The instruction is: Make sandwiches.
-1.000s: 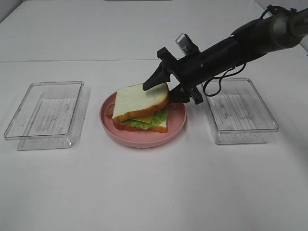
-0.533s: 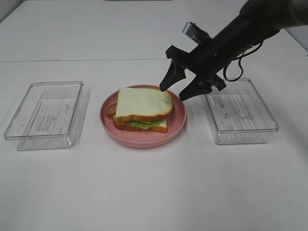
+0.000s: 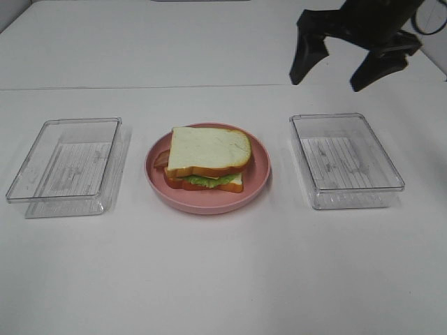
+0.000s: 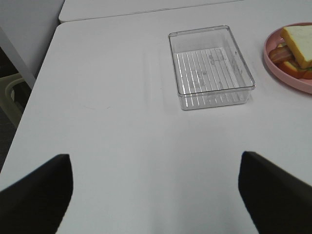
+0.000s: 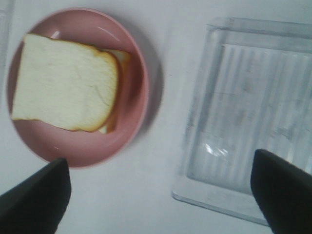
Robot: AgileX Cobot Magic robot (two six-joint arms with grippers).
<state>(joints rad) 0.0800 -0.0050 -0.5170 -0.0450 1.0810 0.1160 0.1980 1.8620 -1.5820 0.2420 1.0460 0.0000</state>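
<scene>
The sandwich (image 3: pixel 207 158) is one stack on the pink plate (image 3: pixel 260 174): white bread on top, green lettuce and bacon showing at the edges, bread below. It also shows in the right wrist view (image 5: pixel 66 90) and partly in the left wrist view (image 4: pixel 298 51). My right gripper (image 3: pixel 339 66) is open and empty, raised high above the table behind the right tray, well away from the sandwich. My left gripper (image 4: pixel 156 192) is open and empty over bare table left of the left tray; it is out of the exterior view.
An empty clear plastic tray (image 3: pixel 66 166) stands left of the plate and another empty clear tray (image 3: pixel 346 160) stands right of it. The left tray shows in the left wrist view (image 4: pixel 209 66), the right tray in the right wrist view (image 5: pixel 243 117). The table's left edge (image 4: pixel 46 58) is near.
My right gripper let go of the top bread slice, which now lies flat on the stack. The gripper then lifted up and back to the right, away from the plate.
</scene>
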